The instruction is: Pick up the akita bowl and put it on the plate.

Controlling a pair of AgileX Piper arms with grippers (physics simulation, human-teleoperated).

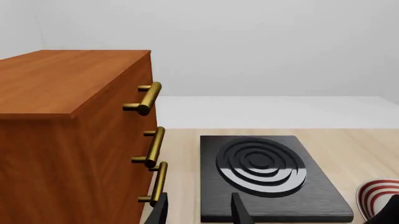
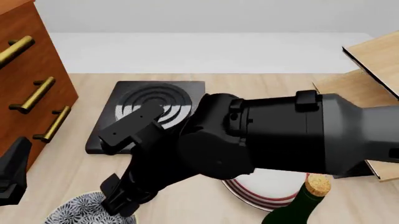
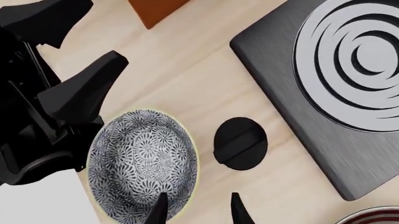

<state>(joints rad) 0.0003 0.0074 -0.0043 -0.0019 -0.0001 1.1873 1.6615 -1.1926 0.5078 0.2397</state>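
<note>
Two pincers in view: right pincer [image 3: 196, 212] spread, nothing held, poised over akita bowl [image 3: 142, 163] rim, presumably lining up a rim grasp; bowl sits on worktop [image 3: 187, 84], apart from plate [image 2: 274, 189]; left pincer [image 1: 198, 212] released, idle near drawer cabinet [image 1: 68, 135]

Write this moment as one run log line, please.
right tool: open, above akita bowl rim | plate: no bowl | left tool: open, idle

text: none readable | labels: none | numbers: none | signs: none
</note>
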